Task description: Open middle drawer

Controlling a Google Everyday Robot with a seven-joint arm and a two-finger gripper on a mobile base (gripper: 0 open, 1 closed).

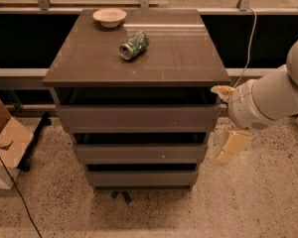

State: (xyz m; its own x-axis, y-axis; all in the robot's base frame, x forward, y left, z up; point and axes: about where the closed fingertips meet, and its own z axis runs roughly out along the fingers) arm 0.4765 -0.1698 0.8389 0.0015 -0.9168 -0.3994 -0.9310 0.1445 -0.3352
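The middle drawer [139, 152] is a grey-brown, handleless front of medium height with a tiny pale speck. It sits in the cabinet [136, 53] between a taller top front [136, 117] and a shorter bottom front [141, 177], and it looks pushed in. My gripper [227, 119] is off the cabinet's right side, level with the top and middle fronts. Its pale fingers [233, 146] are spread apart and hold nothing. It does not touch the drawer.
A pale bowl [109, 17] and a green can [134, 45] lying on its side rest on the cabinet top. A cardboard box [2, 143] stands on the speckled floor at the left. A cable [246, 43] hangs behind the cabinet's right side.
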